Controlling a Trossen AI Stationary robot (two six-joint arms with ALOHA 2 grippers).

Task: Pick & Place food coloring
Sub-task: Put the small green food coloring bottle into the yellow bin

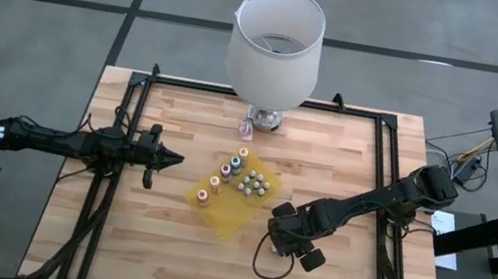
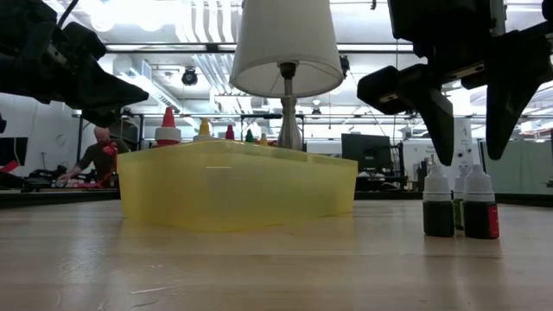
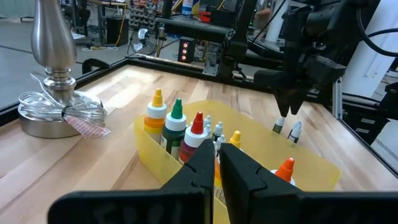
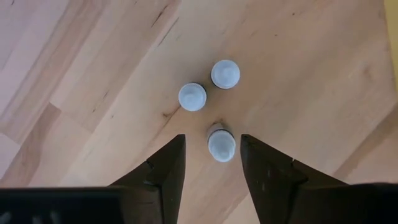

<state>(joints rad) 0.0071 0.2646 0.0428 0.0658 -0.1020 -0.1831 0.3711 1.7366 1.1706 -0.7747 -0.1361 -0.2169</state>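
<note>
three small white-capped bottles [image 4: 208, 106] of food coloring standing upright on bare wood just beside the yellow tray [image 1: 227, 215], close together. more bottles with coloured caps [image 3: 177, 121] upright inside the tray. right gripper [image 4: 211, 163] directly above the trio, fingers apart, nothing clamped. left gripper [image 3: 217, 168] waiting off to the tray's other side, fingers together. task judged midway: which group counts as placed unclear.

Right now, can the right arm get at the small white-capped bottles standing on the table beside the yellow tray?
Probably yes. The right end effector hangs open straight above the three white-capped bottles, with the nearest bottle between its fingers and nothing blocking the way down.
</note>
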